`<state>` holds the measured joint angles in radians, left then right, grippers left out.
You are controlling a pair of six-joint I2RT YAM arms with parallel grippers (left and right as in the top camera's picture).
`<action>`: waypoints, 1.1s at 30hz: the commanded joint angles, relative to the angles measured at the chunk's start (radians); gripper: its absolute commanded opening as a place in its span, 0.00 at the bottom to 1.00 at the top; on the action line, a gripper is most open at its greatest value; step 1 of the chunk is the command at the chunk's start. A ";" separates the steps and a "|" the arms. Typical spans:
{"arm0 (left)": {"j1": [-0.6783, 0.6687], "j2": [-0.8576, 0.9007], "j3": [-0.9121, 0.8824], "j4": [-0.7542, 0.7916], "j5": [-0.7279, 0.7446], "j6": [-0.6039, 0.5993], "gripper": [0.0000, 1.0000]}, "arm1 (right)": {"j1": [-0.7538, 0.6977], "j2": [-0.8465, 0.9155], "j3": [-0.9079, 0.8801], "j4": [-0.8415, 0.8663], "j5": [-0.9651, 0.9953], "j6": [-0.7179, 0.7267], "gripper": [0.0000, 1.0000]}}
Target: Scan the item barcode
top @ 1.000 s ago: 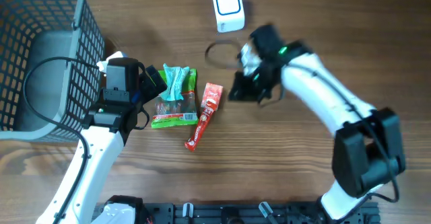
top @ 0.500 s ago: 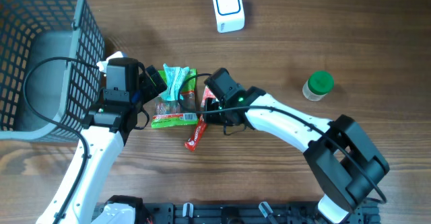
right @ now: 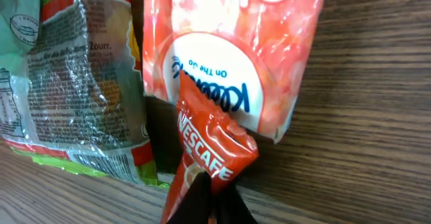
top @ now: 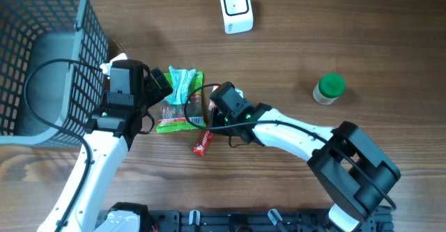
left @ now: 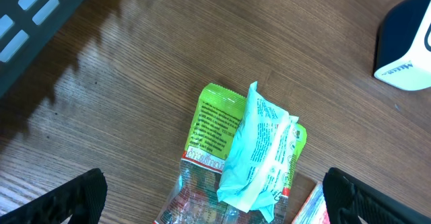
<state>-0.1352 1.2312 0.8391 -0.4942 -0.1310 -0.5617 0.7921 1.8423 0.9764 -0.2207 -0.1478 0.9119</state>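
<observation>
— Right wrist view first: got the coffee stick (right: 210, 153)?

— Yes. Red, printed with a white brand name, clenched around its middle by the right claw (right: 210, 207), fingers pressed together on it.

— Lifted or lying flat?

— Cannot tell from here.

— Touching anything?

— Overlaps the lower edge of a red pouch (right: 229, 42). Sits just beside a green snack bag (right: 81, 83), toward the left of that picture.

— And from overhead?

— Shows only the stick's free end, poking out from under the right arm (top: 293, 134) near the middle of the table (top: 362, 23).

— And the left claw (left: 214, 180)?

— Spread wide, gripping nothing. Points at the green bag and at a teal packet (left: 259, 150) lying crumpled on top of it. Stands just to the bag's left in the overhead view.

— And the scanner (top: 235, 8)?

— White with a blue-edged face, standing at the far side of the table, well apart from the stick.

— Anything more?

— A green-capped jar (top: 329, 88) off to the right, apart from both arms. A wire basket (top: 42, 30) at the far left, beside the left arm (top: 104, 148).
</observation>
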 commanded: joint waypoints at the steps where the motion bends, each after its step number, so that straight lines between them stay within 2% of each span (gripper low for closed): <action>1: 0.005 -0.005 0.007 0.000 -0.009 0.012 1.00 | 0.001 -0.032 -0.004 -0.006 0.031 -0.098 0.04; 4: 0.005 -0.005 0.007 0.000 -0.009 0.012 1.00 | -0.002 -0.206 0.006 -0.124 0.234 -0.261 0.04; 6: 0.005 -0.005 0.007 0.000 -0.009 0.012 1.00 | -0.002 -0.301 0.006 -0.207 0.388 -0.459 0.04; 7: 0.005 -0.005 0.007 0.000 -0.009 0.012 1.00 | -0.002 -0.341 0.006 -0.288 0.533 -0.530 0.04; 10: 0.005 -0.005 0.007 0.000 -0.009 0.012 1.00 | -0.002 -0.354 0.003 -0.464 0.945 -0.546 0.04; 16: 0.005 -0.005 0.007 0.000 -0.009 0.012 1.00 | -0.002 -0.302 0.003 -0.525 1.191 -0.543 0.04; 20: 0.005 -0.005 0.007 0.000 -0.009 0.012 1.00 | -0.002 -0.090 0.003 -0.495 1.379 -0.543 0.05; 24: 0.005 -0.005 0.007 0.000 -0.009 0.011 1.00 | -0.002 0.054 0.003 -0.375 1.329 -0.543 0.04; 26: 0.005 -0.005 0.007 0.000 -0.009 0.012 1.00 | -0.002 0.060 0.003 -0.325 1.176 -0.541 0.04; 33: 0.005 -0.005 0.007 0.000 -0.009 0.012 1.00 | -0.001 0.060 0.003 -0.307 0.934 -0.420 0.04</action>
<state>-0.1352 1.2312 0.8391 -0.4938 -0.1310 -0.5617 0.7887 1.8874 0.9794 -0.5308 0.8997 0.4149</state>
